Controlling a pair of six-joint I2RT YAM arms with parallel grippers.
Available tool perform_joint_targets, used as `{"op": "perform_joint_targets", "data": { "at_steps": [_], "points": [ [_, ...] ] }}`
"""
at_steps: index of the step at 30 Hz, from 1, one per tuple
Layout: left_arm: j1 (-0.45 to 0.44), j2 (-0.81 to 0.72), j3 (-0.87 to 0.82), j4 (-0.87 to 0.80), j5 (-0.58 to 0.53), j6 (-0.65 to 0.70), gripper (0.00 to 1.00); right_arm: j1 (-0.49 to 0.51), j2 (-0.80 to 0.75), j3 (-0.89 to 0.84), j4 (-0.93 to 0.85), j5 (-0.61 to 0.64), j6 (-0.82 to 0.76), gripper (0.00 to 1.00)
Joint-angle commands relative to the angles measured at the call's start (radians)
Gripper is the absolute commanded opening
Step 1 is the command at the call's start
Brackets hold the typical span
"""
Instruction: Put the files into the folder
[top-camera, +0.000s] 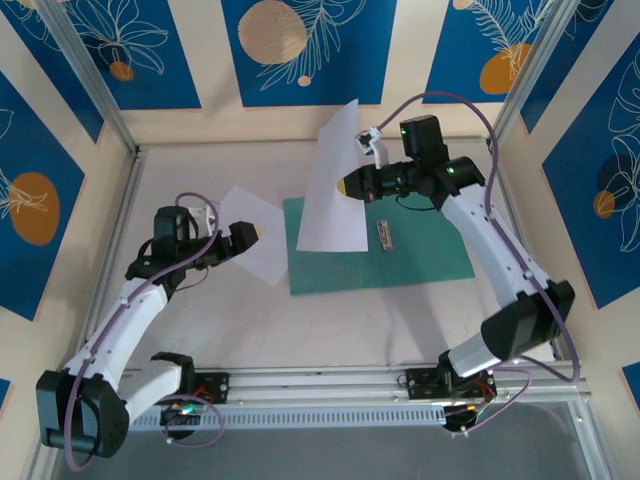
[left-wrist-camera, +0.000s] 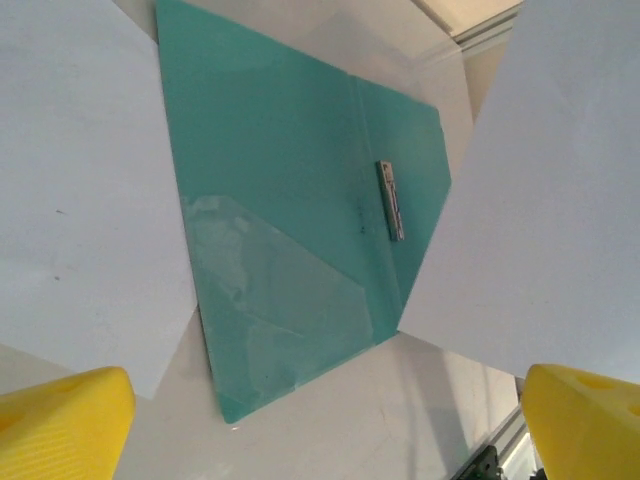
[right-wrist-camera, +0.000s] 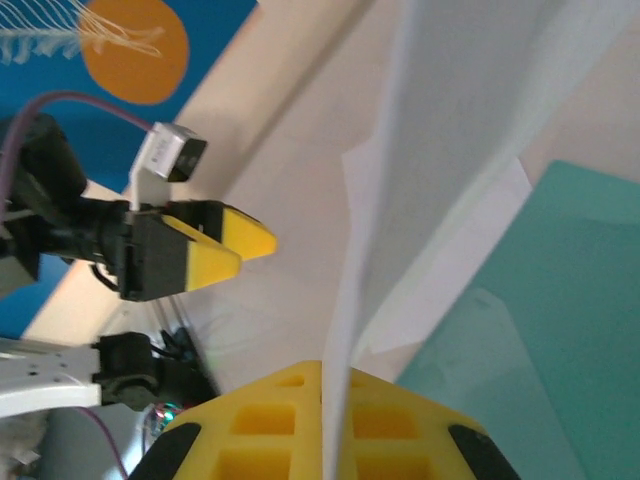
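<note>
- Top view: folder open flat on worktop. Right tool clenched on held sheet, which is raised over the folder's 10 o'clock corner.
- Left wrist: left tool released, empty. Second sheet flat at folder's 9 o'clock.
- Right wrist: held sheet's edge pinched. Judged: both files still to place.

You've got a pale grey table, aluminium frame posts far left and far right, cream walls with blue panels printed with white leaves and orange circles, and a slotted rail along the near edge. Light is even.
</note>
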Motion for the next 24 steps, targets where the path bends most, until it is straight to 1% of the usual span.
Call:
{"op": "perform_joint_targets", "data": {
  "at_steps": [1,4,7,10,12,16,18,20,22,24],
  "points": [
    [-0.026,0.024,-0.021,0.083,-0.021,0.02,0.99,-0.005,0.06,0.057,-0.106,0.027,-0.148,0.05],
    [-0.076,0.07,-0.022,0.104,-0.031,0.02,0.99,-0.037,0.124,0.075,-0.115,0.1,-0.167,0.04],
    [-0.165,0.147,-0.013,0.154,-0.037,0.011,0.95,-0.087,0.168,0.071,-0.103,0.131,-0.147,0.04],
    [-0.264,0.258,0.001,0.239,-0.045,-0.017,0.87,-0.125,0.179,0.049,-0.072,0.147,-0.135,0.03],
    [-0.321,0.344,0.013,0.315,-0.029,-0.043,0.85,-0.139,0.186,0.036,-0.057,0.16,-0.14,0.03],
    [-0.421,0.512,0.046,0.445,-0.012,-0.081,0.81,-0.146,0.232,0.066,-0.09,0.226,-0.178,0.03],
    [-0.451,0.572,0.067,0.457,-0.014,-0.086,0.8,-0.134,0.243,0.07,-0.088,0.316,-0.192,0.03],
    [-0.462,0.617,0.072,0.468,-0.008,-0.087,0.78,-0.11,0.243,0.071,-0.087,0.37,-0.23,0.03],
    [-0.461,0.64,0.065,0.462,-0.014,-0.079,0.78,-0.091,0.243,0.075,-0.09,0.383,-0.243,0.03],
    [-0.458,0.644,0.063,0.42,-0.034,-0.053,0.78,-0.083,0.242,0.079,-0.092,0.365,-0.245,0.03]
  ]
}}
